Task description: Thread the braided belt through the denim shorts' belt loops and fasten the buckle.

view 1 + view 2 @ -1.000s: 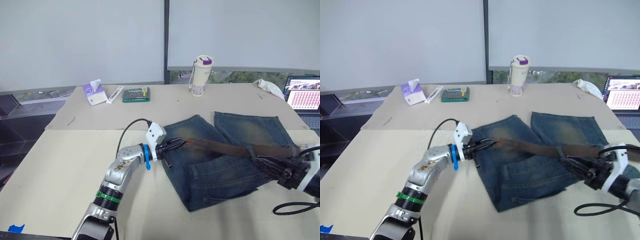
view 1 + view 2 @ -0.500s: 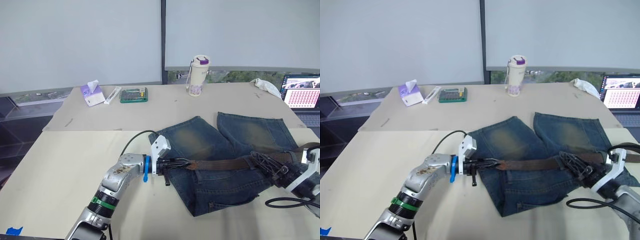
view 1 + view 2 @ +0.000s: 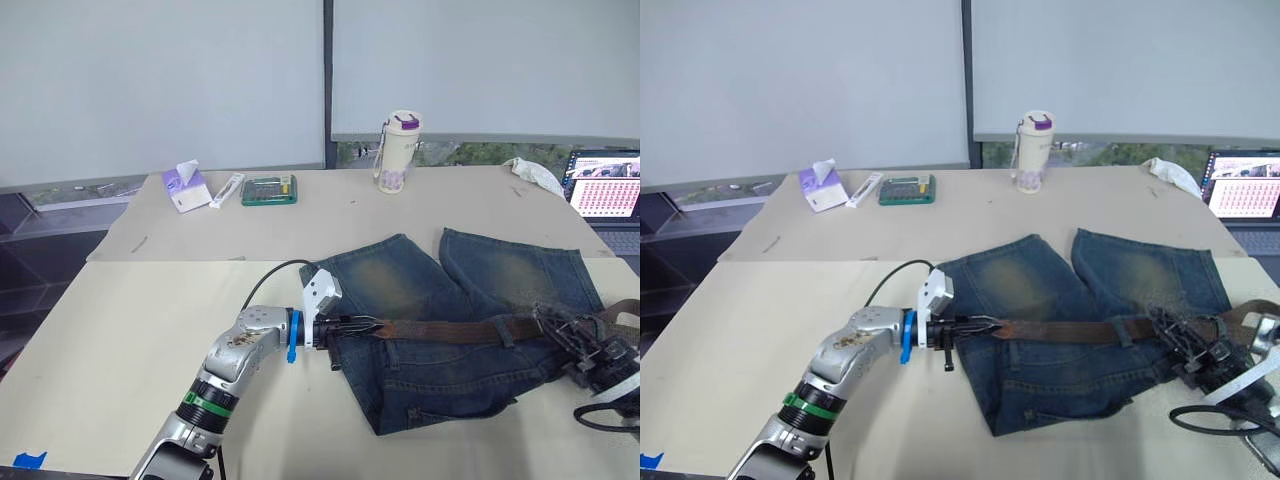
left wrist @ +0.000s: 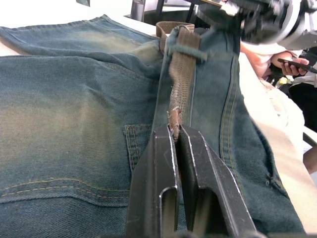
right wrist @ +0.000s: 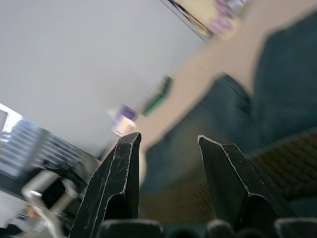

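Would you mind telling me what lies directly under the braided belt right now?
The braided belt lies across the denim shorts, with one belt loop crossing over it. The left gripper pinches its tip. The table under the shorts is covered.

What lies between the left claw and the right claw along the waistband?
In the left eye view, the dark brown braided belt stretches across the blue denim shorts from the left claw, shut on its tip, to the open right claw.
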